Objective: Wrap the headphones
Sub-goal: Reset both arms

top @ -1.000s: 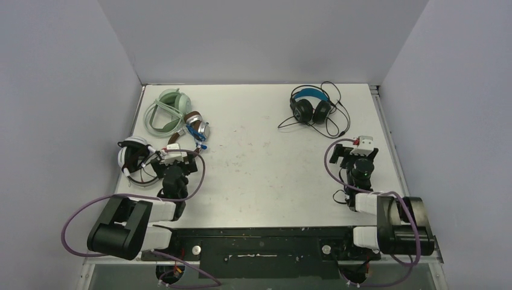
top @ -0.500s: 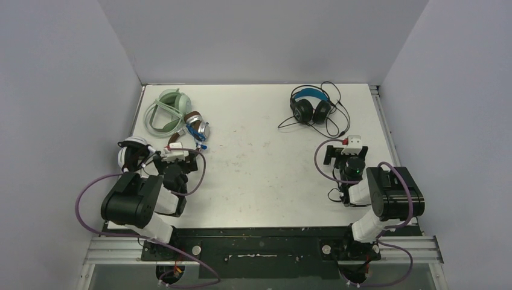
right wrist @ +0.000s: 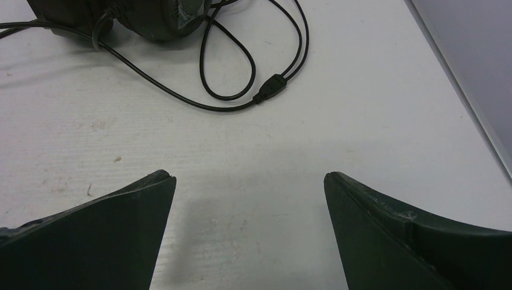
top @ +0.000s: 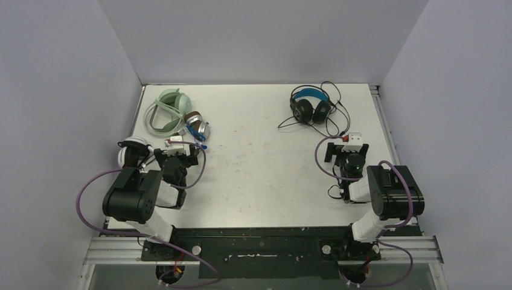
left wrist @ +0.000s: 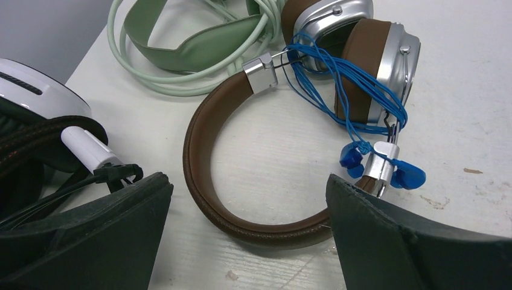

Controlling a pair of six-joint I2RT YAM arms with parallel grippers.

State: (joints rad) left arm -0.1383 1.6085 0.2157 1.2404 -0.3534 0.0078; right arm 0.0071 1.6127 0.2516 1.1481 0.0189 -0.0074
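Bare white counter (top: 259,175) spans the middle. The mint green headset (top: 171,98), brown leather headset (left wrist: 194,158) and white headset (left wrist: 36,99) crowd the left edge; thin black cord (right wrist: 270,86) loops far right.

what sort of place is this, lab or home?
Likely a lab test cell: white table boxed in by plain grey walls, left arm and right arm bolted at its near edge, headphones laid out.

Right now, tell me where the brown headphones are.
In the top view the brown headphones lie on the left, just right of the mint green headphones and beyond the white headset. Their headband lies just ahead of the left fingers.
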